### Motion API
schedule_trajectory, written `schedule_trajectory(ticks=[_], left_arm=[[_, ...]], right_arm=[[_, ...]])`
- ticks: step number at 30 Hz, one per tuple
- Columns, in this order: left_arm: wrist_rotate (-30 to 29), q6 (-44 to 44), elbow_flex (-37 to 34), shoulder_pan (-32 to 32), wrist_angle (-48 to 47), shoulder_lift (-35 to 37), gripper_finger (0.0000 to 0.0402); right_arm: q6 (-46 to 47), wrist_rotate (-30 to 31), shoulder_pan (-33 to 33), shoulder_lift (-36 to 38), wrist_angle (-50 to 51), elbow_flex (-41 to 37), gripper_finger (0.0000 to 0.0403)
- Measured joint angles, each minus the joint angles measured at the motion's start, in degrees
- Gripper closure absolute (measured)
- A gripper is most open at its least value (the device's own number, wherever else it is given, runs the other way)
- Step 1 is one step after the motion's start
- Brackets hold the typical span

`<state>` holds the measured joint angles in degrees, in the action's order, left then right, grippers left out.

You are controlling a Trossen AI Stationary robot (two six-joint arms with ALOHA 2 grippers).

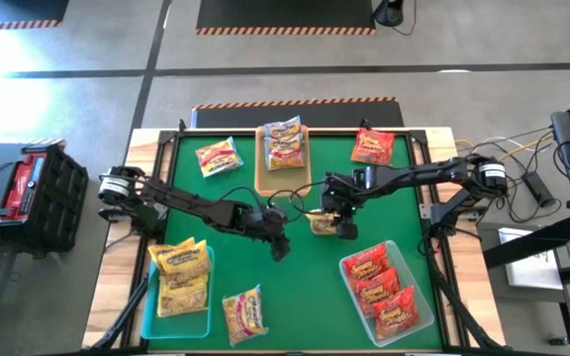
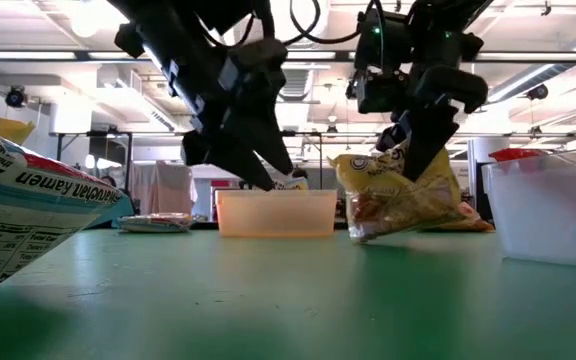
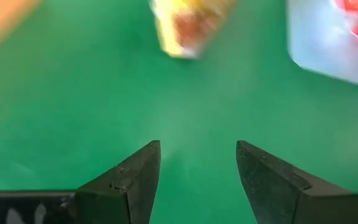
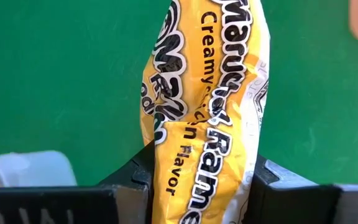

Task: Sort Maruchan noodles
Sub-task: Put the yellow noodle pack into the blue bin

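Observation:
My right gripper [image 1: 338,225] is over the middle of the green table, shut on a yellow Maruchan packet [image 1: 322,222], which also shows in the low view [image 2: 400,195]. My left gripper [image 1: 280,245] hovers just left of it, open and empty over bare green table [image 3: 197,149]. Yellow packets [image 1: 283,144] with blue edges lie in the tan tray [image 1: 262,183] at the far middle. A yellow packet [image 1: 216,156] and a red packet [image 1: 372,146] lie flat on the table at the far side. Another packet [image 1: 245,314] lies near the front edge. My right gripper pinches the yellow packet between its two fingers across its width [image 4: 166,155], and the wrapper is squeezed narrow there. The fingers [image 2: 423,150] come from above, slanting down. The packet hangs tilted below them, its lower end [image 2: 366,236] at the table top.
A teal tray [image 1: 148,314] at the near left holds yellow packets. A clear tray [image 1: 349,292] at the near right holds red packets, and its wall [image 2: 553,215] stands close beside the held packet. A packet lies between the trays at the front.

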<state>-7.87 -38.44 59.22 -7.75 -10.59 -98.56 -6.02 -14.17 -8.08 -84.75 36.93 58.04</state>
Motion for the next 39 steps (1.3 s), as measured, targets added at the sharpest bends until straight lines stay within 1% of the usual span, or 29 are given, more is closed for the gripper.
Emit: schedule_trajectory(ticks=[2,5,12,14,18,19,21,24,26,31,39], left_arm=[[-3.6,1.8,0.0,0.5,0.7,0.0,0.0208],[-6.4,5.1,-0.1,1.2,3.3,0.0,0.0208],[-11.1,18.1,-0.1,1.2,16.4,0.0,0.0208],[-13.1,20.1,-0.1,1.2,18.6,0.0,0.0208],[-18.5,21.9,-0.1,1.3,20.0,0.0,0.0208],[-19.0,22.4,-0.1,1.4,20.6,0.0,0.0208],[-19.3,23.9,-0.1,1.7,21.8,0.1,0.0208],[-19.2,25.9,-0.1,1.9,22.8,0.1,0.0208],[-19.2,27.7,-0.1,2.1,24.7,0.2,0.0208],[-20.0,31.8,-0.1,2.3,27.4,0.3,0.0208],[-19.9,32.0,-0.1,2.3,29.5,0.3,0.0208]], right_arm=[[-0.1,-0.9,-0.3,0.1,1.6,0.4,0.0284],[-1.3,-1.0,-0.9,0.4,2.9,2.0,0.0286],[-2.2,-1.0,-3.9,3.5,3.6,4.3,0.0280],[-2.2,-1.0,-5.0,4.8,3.4,4.2,0.0282],[-2.1,-1.1,-6.2,7.6,3.3,3.6,0.0286],[-2.1,-1.3,-6.2,8.3,3.3,3.5,0.0286],[-2.1,-1.5,-6.2,9.6,3.2,3.5,0.0283],[-2.0,-3.9,-6.2,11.1,3.0,3.5,0.0280],[-2.5,-4.0,-6.2,11.4,3.1,3.5,0.0281],[-7.7,-4.2,-6.1,10.8,2.5,3.5,0.0287],[-14.8,-6.8,-6.1,10.6,0.4,3.5,0.0282]])
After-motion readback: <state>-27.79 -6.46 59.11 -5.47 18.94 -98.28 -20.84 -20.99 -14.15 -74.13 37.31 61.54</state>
